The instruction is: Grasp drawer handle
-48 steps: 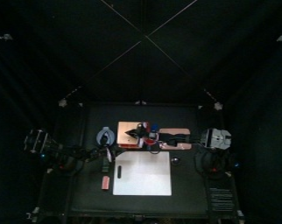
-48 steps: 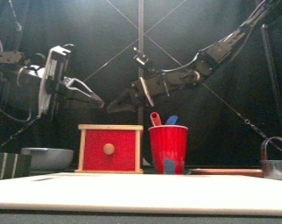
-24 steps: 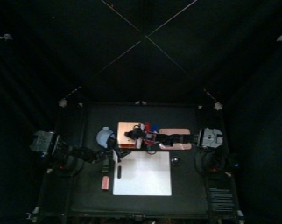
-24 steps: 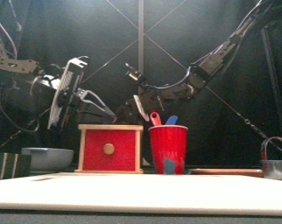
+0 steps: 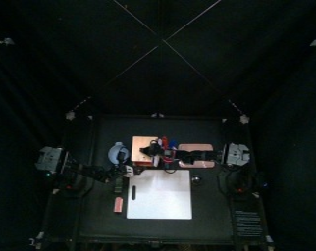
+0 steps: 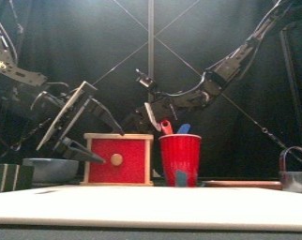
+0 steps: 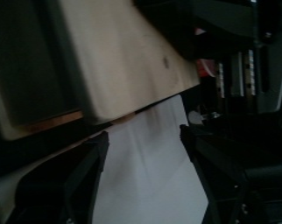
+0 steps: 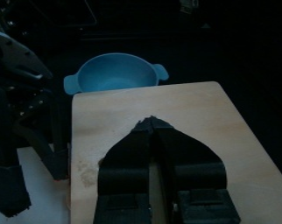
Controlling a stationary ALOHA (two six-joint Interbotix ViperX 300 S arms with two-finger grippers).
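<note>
Left hand (image 6: 76, 127) sits low at the left of the red box (image 6: 117, 158), tilted, jaws spread wide with nothing between them; the lower finger (image 6: 81, 151) ends in front of the drawer front, just left of the knob, whether touching cannot be told. The left wrist view shows the wide jaws framing the white sheet (image 7: 150, 166), with the box's pale side (image 7: 114, 61) close ahead. The drawer handle (image 6: 116, 159) shows as a small round knob at the centre of the red drawer front, which faces the front camera; it is ungrasped. Box stands on the worktop (image 6: 141, 208), with a red cup (image 6: 180, 159) just beside its right side holding a red and a blue item. Pale blue bowl (image 8: 114, 73) lies left of the box, beyond the tan board (image 8: 144, 122). Right hand (image 8: 158, 131) hangs above that board, jaws pressed together, holding nothing. From above, the box (image 5: 153, 149) sits behind the white sheet (image 5: 161, 194).
</note>
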